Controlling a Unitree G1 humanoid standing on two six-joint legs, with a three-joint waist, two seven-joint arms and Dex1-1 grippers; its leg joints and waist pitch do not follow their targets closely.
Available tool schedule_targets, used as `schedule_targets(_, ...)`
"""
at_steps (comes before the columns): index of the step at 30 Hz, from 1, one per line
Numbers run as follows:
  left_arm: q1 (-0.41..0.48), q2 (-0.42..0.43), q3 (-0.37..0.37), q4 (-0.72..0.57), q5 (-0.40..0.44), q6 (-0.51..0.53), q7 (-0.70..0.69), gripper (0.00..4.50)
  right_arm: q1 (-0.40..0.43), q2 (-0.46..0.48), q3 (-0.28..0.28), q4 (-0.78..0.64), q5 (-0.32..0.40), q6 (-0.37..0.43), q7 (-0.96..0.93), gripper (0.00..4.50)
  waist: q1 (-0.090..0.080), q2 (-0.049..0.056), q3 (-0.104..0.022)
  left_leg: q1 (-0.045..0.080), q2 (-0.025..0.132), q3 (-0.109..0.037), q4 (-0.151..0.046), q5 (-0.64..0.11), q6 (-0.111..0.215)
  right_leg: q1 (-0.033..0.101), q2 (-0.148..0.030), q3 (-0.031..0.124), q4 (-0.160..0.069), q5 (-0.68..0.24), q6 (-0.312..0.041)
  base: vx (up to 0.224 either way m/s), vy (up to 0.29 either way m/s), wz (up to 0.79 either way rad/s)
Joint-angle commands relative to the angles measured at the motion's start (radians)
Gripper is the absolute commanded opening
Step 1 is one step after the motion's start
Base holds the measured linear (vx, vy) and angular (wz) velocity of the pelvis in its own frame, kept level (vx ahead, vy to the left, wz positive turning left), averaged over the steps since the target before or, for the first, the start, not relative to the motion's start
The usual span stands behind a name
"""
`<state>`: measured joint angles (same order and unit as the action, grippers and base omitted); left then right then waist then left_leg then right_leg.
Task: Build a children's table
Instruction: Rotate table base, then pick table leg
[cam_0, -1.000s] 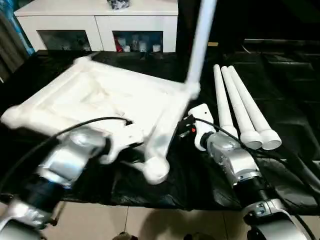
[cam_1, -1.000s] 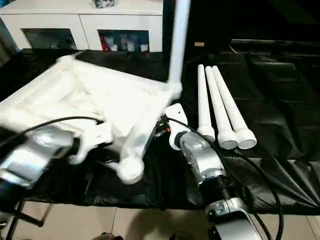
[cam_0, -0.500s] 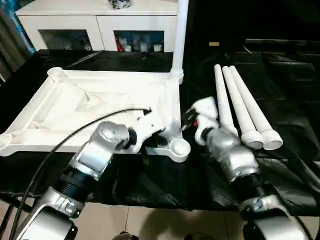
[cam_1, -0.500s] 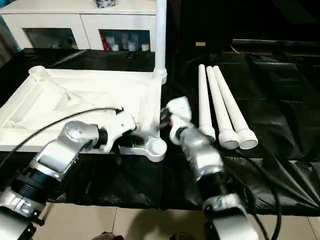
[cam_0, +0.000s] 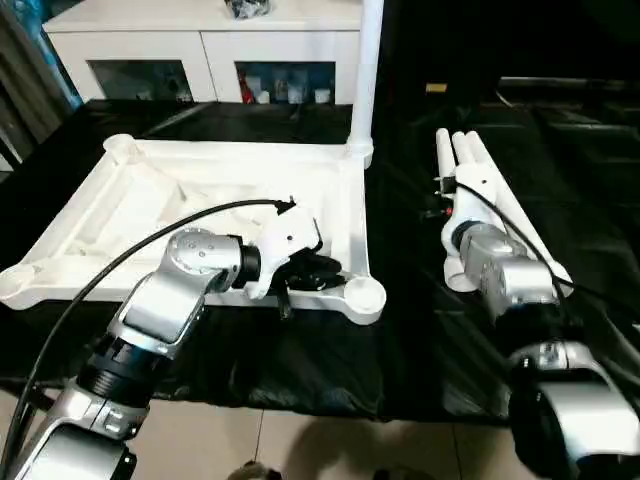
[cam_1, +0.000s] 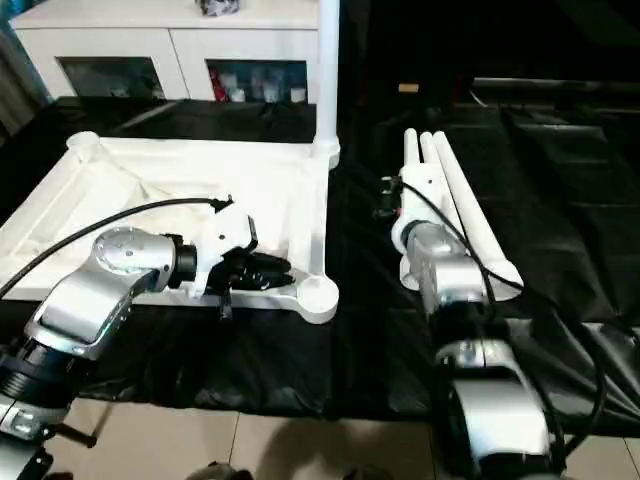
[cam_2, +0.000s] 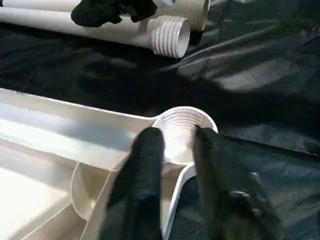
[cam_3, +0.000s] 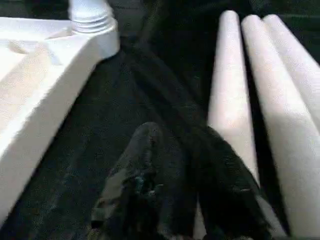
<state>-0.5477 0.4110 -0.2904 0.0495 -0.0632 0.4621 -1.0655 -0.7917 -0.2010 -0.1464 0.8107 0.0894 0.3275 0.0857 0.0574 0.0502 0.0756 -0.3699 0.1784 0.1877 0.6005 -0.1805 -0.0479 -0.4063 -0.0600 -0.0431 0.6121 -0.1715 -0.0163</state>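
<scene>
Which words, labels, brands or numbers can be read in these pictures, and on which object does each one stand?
None can be read.
The table top, the legs and the black sheet bear no print.
The items behind the cabinet's glass doors are too small and blurred to read.

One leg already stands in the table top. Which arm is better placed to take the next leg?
Probably the right: its fingers point along the three loose legs, while the left gripper sits at the table top's empty corner socket.
</scene>
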Motion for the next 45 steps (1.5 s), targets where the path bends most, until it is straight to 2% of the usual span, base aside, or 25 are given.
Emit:
schedule_targets(1,-0.001,0.010,0.001,-0.024,-0.001,0.015,0.000,1.40,-0.018,-0.002,-0.012,0.030,-0.005,0.004,-0.022,1.43,0.001,-0.005,-0.087,0.010,0.033,-0.016,-0.059,-0.165,-0.002,0.057,-0.068,0.038,-0.062,-0.153,-0.248,0.000,0.000,0.00)
schedule_targets(2,0.003,0.009,0.001,-0.035,-0.006,0.023,0.002,1.66,-0.026,-0.004,-0.016,0.050,-0.008,-0.009,-0.032,1.61,0.002,-0.002,-0.088,0.010,0.033,-0.017,-0.058,-0.156,0.000,0.058,-0.068,0.038,-0.059,-0.146,-0.250,0.000,0.000,0.00)
schedule_targets(4,0.005,0.007,0.002,-0.039,-0.009,0.026,0.002,1.69,-0.028,-0.004,-0.017,0.055,-0.008,-0.013,-0.035,1.72,0.003,-0.002,-0.088,0.009,0.033,-0.016,-0.057,-0.151,0.004,0.058,-0.069,0.038,-0.059,-0.139,-0.250,0.000,0.000,0.00)
schedule_targets(7,0.008,0.014,-0.001,-0.044,-0.020,0.025,0.000,1.94,-0.045,-0.012,-0.014,0.098,-0.012,-0.027,-0.050,1.91,0.002,0.000,-0.088,0.010,0.033,-0.016,-0.057,-0.158,0.005,0.057,-0.068,0.037,-0.060,-0.146,-0.253,0.000,0.000,0.00)
schedule_targets(8,0.008,0.015,-0.003,-0.044,-0.019,0.025,0.000,2.13,-0.052,-0.017,-0.014,0.117,-0.015,-0.029,-0.059,2.12,0.001,0.002,-0.086,0.010,0.032,-0.016,-0.058,-0.164,0.003,0.056,-0.067,0.036,-0.060,-0.152,-0.253,0.000,0.000,0.00)
schedule_targets(11,0.007,0.017,-0.005,-0.046,-0.019,0.026,0.001,2.23,-0.060,-0.024,-0.014,0.142,-0.021,-0.027,-0.071,2.28,0.000,0.001,-0.084,0.012,0.031,-0.016,-0.058,-0.184,-0.003,0.055,-0.066,0.036,-0.063,-0.173,-0.248,0.000,0.000,0.00)
schedule_targets(16,-0.005,0.013,-0.010,-0.049,-0.011,0.022,0.012,2.56,-0.084,-0.035,-0.004,0.200,-0.028,0.031,-0.040,2.65,0.000,0.002,-0.086,0.010,0.031,-0.016,-0.057,-0.176,0.002,0.057,-0.065,0.035,-0.059,-0.146,-0.258,0.000,0.000,0.00)
schedule_targets(17,-0.011,0.011,-0.013,-0.042,0.004,0.006,0.027,2.65,-0.102,-0.040,0.012,0.236,-0.034,0.107,0.006,2.68,0.000,0.002,-0.086,0.009,0.031,-0.016,-0.057,-0.178,0.005,0.059,-0.064,0.034,-0.059,-0.145,-0.259,0.000,0.000,0.00)
schedule_targets(19,-0.013,0.010,-0.013,-0.040,0.006,0.004,0.030,2.76,-0.110,-0.042,0.015,0.250,-0.035,0.135,0.016,2.68,-0.001,0.002,-0.085,0.008,0.032,-0.017,-0.057,-0.178,0.006,0.060,-0.062,0.033,-0.058,-0.147,-0.266,0.000,0.000,0.00)
schedule_targets(20,-0.014,0.011,-0.014,-0.038,0.006,0.002,0.031,2.76,-0.120,-0.044,0.010,0.268,-0.030,0.159,0.014,2.68,0.000,-0.003,-0.085,0.008,0.033,-0.015,-0.055,-0.181,0.006,0.059,-0.065,0.034,-0.060,-0.159,-0.263,0.000,0.000,0.00)
schedule_targets(22,-0.015,0.012,-0.014,-0.039,0.007,-0.001,0.035,2.76,-0.133,-0.048,-0.001,0.288,-0.020,0.184,0.010,2.68,0.001,0.001,-0.086,0.009,0.034,-0.016,-0.055,-0.180,0.002,0.058,-0.067,0.034,-0.059,-0.169,-0.264,0.000,0.000,0.00)
schedule_targets(23,-0.018,0.014,-0.014,-0.041,0.003,-0.001,0.038,2.76,-0.162,-0.059,-0.019,0.333,-0.006,0.221,0.003,2.68,0.001,-0.006,-0.086,0.009,0.034,-0.015,-0.055,-0.185,0.001,0.057,-0.066,0.034,-0.061,-0.176,-0.263,0.000,0.000,0.00)
schedule_targets(25,-0.019,0.016,-0.013,-0.045,0.001,0.000,0.037,2.76,-0.176,-0.067,-0.027,0.353,0.002,0.240,0.016,2.68,0.003,-0.002,-0.086,0.011,0.035,-0.015,-0.054,-0.190,-0.004,0.055,-0.066,0.034,-0.059,-0.187,-0.265,0.000,0.000,0.00)
schedule_targets(28,-0.027,0.022,-0.009,-0.048,-0.011,0.010,0.024,2.76,-0.214,-0.093,-0.022,0.412,-0.002,0.295,0.093,2.68,0.006,-0.005,-0.086,0.010,0.036,-0.014,-0.053,-0.198,-0.004,0.054,-0.065,0.033,-0.059,-0.191,-0.264,0.000,0.000,0.00)
schedule_targets(36,-0.039,0.029,-0.007,-0.043,-0.018,0.019,0.009,2.86,-0.226,-0.132,0.018,0.446,-0.040,0.307,0.176,2.08,0.011,-0.009,-0.085,0.007,0.036,-0.014,-0.052,-0.186,0.003,0.054,-0.069,0.033,-0.061,-0.215,-0.261,0.000,0.000,0.00)
schedule_targets(38,-0.045,0.027,-0.005,-0.033,-0.018,0.018,0.011,2.86,-0.227,-0.144,0.032,0.457,-0.055,0.309,0.199,1.91,0.009,-0.017,-0.085,0.006,0.037,-0.013,-0.052,-0.182,0.005,0.054,-0.068,0.033,-0.062,-0.220,-0.259,0.000,0.000,0.00)
schedule_targets(40,-0.046,0.026,-0.005,-0.031,-0.017,0.017,0.013,2.86,-0.227,-0.145,0.033,0.460,-0.057,0.310,0.199,1.89,0.010,-0.013,-0.084,0.007,0.037,-0.014,-0.051,-0.184,0.002,0.053,-0.069,0.033,-0.062,-0.232,-0.257,0.000,0.000,0.00)
schedule_targets(41,-0.048,0.023,-0.003,-0.030,-0.018,0.018,0.017,2.86,-0.224,-0.148,0.031,0.465,-0.057,0.309,0.197,1.85,0.008,-0.016,-0.084,0.008,0.037,-0.013,-0.052,-0.190,0.001,0.052,-0.068,0.033,-0.063,-0.239,-0.254,0.000,0.000,0.00)
schedule_targets(45,-0.049,0.013,0.006,-0.027,-0.026,0.016,0.029,2.86,-0.222,-0.150,0.008,0.475,-0.041,0.296,0.177,1.84,0.009,-0.015,-0.085,0.008,0.038,-0.014,-0.052,-0.191,-0.001,0.051,-0.070,0.033,-0.063,-0.240,-0.251,0.000,0.000,0.00)
